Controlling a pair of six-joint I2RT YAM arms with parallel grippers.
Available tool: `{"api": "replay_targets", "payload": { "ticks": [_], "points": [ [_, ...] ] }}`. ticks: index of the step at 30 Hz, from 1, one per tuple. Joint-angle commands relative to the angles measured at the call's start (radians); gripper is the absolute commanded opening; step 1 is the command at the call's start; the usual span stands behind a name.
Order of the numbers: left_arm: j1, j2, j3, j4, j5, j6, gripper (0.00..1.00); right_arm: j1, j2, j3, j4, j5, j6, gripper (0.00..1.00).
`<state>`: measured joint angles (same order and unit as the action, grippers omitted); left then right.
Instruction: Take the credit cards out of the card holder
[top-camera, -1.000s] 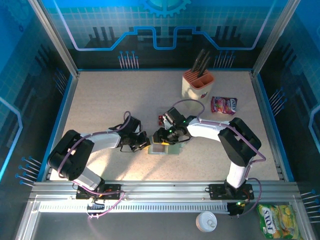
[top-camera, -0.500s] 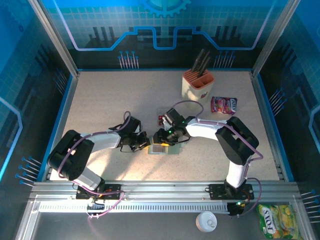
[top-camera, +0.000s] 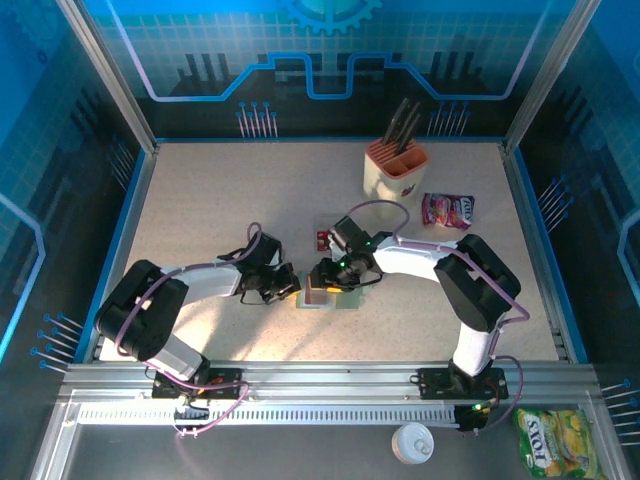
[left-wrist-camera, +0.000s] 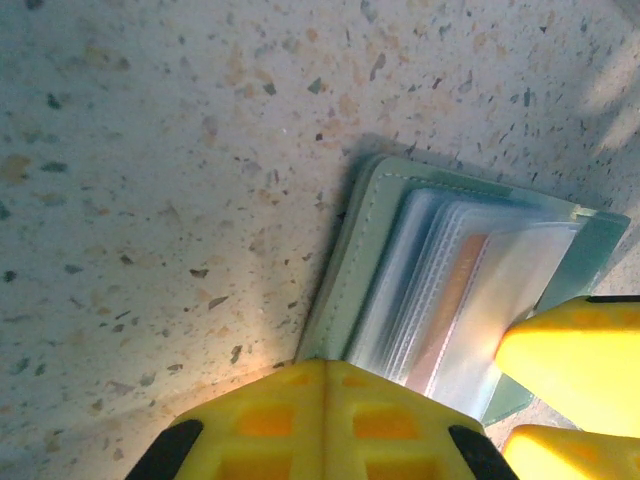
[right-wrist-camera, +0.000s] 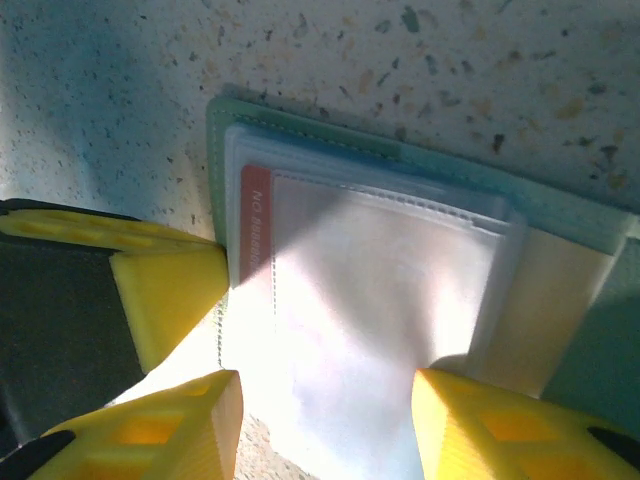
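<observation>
The grey-green card holder (top-camera: 341, 301) (left-wrist-camera: 364, 240) (right-wrist-camera: 560, 212) lies open on the table between the two arms, its clear sleeves fanned up. A red credit card (left-wrist-camera: 455, 295) (right-wrist-camera: 254, 220) sits inside a sleeve. Another red card (top-camera: 322, 238) lies in a clear tray on the table just behind the right arm. My left gripper (top-camera: 292, 289) (left-wrist-camera: 325, 368) is shut, its joined tips pressing on the holder's near edge. My right gripper (top-camera: 322, 283) (right-wrist-camera: 325, 385) stands open over the sleeves, one finger on either side of the glaring plastic, which spreads wider than the gap.
A cream knife block (top-camera: 395, 166) stands at the back right, with a pink snack packet (top-camera: 448, 210) beside it. Off the table at the front right lie a yellow-green packet (top-camera: 555, 440) and a white lid (top-camera: 412, 442). Blue walls ring the table.
</observation>
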<state>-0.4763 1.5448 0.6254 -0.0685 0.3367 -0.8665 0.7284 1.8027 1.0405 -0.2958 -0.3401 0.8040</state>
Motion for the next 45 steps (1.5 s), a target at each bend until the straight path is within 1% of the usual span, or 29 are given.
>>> {"api": "replay_targets", "payload": {
  "ticks": [1,10,17,20,23,25,29,32,36,39,45],
  "points": [
    [-0.004,0.010,-0.015,-0.024,0.001,-0.009,0.06,-0.011,-0.029,-0.025,-0.040,0.023,-0.014,0.49],
    [-0.004,-0.009,-0.010,-0.032,-0.001,-0.005,0.06,-0.019,-0.025,-0.037,-0.023,0.013,-0.015,0.49],
    [-0.004,-0.088,0.029,-0.078,0.003,0.025,0.09,-0.031,-0.034,-0.067,0.019,-0.002,-0.004,0.49],
    [-0.003,-0.102,0.035,-0.049,0.034,0.001,0.12,-0.037,-0.042,-0.083,0.038,-0.007,0.005,0.49],
    [-0.005,-0.084,0.037,0.017,0.094,-0.036,0.17,-0.043,-0.051,-0.106,0.065,-0.014,0.017,0.48],
    [-0.008,-0.065,0.039,0.053,0.127,-0.057,0.18,-0.046,-0.055,-0.120,0.085,-0.019,0.026,0.47],
    [-0.015,-0.033,0.046,0.084,0.157,-0.074,0.23,-0.052,-0.051,-0.135,0.111,-0.031,0.037,0.44],
    [-0.019,-0.014,0.046,0.115,0.177,-0.090,0.24,-0.054,-0.051,-0.140,0.119,-0.036,0.039,0.42],
    [-0.025,0.010,0.040,0.152,0.193,-0.113,0.24,-0.058,-0.055,-0.145,0.125,-0.038,0.041,0.40],
    [-0.033,0.028,0.037,0.174,0.199,-0.126,0.26,-0.060,-0.057,-0.151,0.128,-0.042,0.043,0.39],
    [-0.045,0.048,0.036,0.184,0.188,-0.136,0.26,-0.061,-0.060,-0.155,0.133,-0.045,0.044,0.37]
  ]
}}
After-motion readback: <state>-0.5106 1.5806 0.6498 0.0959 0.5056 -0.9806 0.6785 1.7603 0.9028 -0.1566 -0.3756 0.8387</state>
